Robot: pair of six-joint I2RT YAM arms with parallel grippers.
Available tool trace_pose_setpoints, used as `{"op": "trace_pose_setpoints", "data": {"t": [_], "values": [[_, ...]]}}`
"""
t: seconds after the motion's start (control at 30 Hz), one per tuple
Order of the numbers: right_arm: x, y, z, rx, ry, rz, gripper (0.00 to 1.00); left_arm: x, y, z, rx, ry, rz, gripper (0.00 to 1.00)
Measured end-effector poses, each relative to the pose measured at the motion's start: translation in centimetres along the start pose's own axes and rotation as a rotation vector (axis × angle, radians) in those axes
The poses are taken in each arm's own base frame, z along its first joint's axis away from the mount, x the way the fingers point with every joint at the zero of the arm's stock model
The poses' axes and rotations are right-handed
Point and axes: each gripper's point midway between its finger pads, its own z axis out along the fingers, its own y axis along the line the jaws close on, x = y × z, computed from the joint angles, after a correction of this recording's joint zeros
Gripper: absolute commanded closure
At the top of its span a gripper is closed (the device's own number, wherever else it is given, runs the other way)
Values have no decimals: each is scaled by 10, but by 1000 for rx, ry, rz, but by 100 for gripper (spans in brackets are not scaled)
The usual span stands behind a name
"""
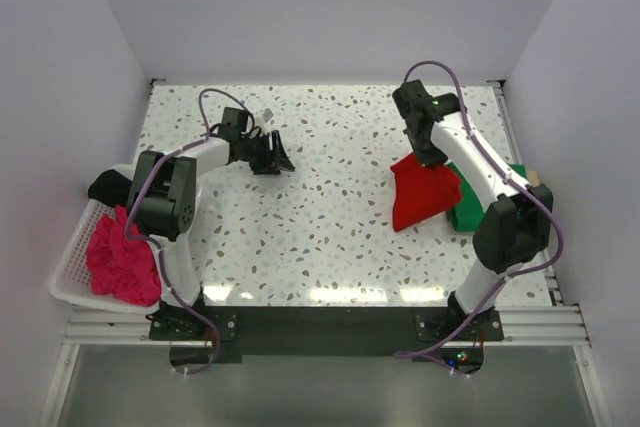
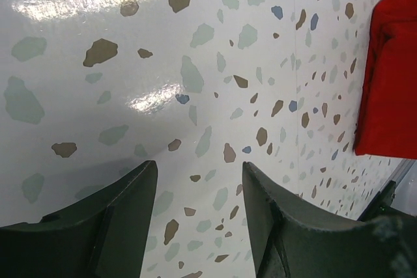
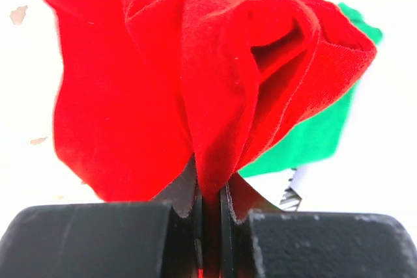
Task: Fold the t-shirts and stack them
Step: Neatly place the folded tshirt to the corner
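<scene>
Landmark: green t-shirt (image 1: 474, 211), folded flat near the right arm.
Red t-shirt (image 1: 420, 199): a folded bundle overlapping the green t-shirt's left part, with the rest hanging from the right gripper above the table (image 1: 320, 217) just left of it.
Right gripper (image 3: 210, 190): clamped tight on a pleat of the red cloth, with several layers pinched between the fingers.
Left gripper (image 2: 199, 180): fingers spread with nothing between them, over bare tabletop well left of the green t-shirt.
Pink t-shirt (image 1: 120, 262) and black t-shirt (image 1: 105, 187): crumpled in the white basket (image 1: 68, 272), far left of the green t-shirt.
Handling: the red cloth looks light, limp and loose-layered. A single pinch probably lets the folds sag, so grip through all layers at an edge and lay it down flat.
</scene>
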Motion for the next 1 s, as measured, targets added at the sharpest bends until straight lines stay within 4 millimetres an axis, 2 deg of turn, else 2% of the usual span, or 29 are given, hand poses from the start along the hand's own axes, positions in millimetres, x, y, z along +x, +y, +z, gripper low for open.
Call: {"op": "trace_pose_setpoints", "data": {"t": [0.37, 0.7, 0.87, 1.0], "values": [[19, -48, -33, 47, -17, 14, 100, 2, -4, -2, 19, -5, 4, 41], [10, -79, -59, 66, -72, 26, 100, 4, -4, -3, 23, -5, 1, 41], [18, -99, -61, 87, -62, 44, 100, 7, -3, -3, 23, 0, -3, 41], [26, -108, -50, 100, -25, 46, 100, 8, -3, -2, 22, 3, -4, 41]]}}
